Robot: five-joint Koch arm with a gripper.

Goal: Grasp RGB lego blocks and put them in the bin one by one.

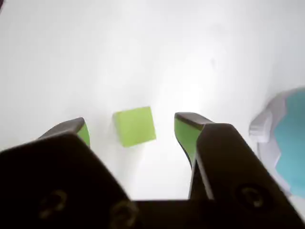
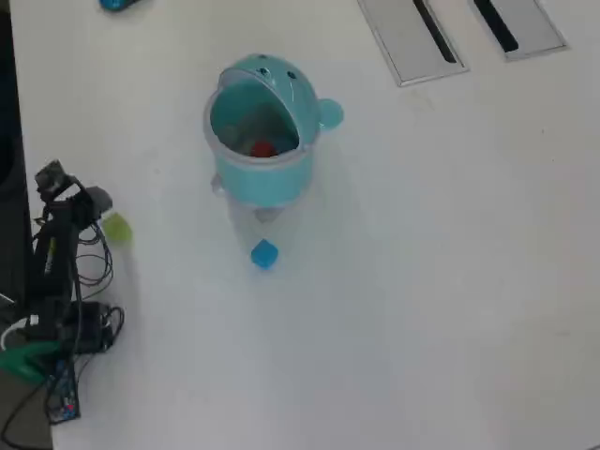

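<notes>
The teal bin (image 2: 262,178) is seen near the tabletop's (image 2: 450,281) far edge, lid tipped back, a red block (image 2: 262,148) inside; a blue block (image 2: 264,253) lies just before it; the yellow-green block (image 1: 135,125) sits untouched below the spread pincer (image 1: 133,129) jaws, near the left edge; the bin is cut off in the wrist view.

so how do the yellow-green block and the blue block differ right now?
Colour: the yellow-green block is lime; the blue block is bright blue.
Place: in the overhead view the blue block lies just below the bin, the yellow-green one far left by the arm.
Tool: the yellow-green block sits below the open tool's fingers, untouched; the blue block has nothing around it.
Both are small cubes resting on the white table, outside the bin.
</notes>
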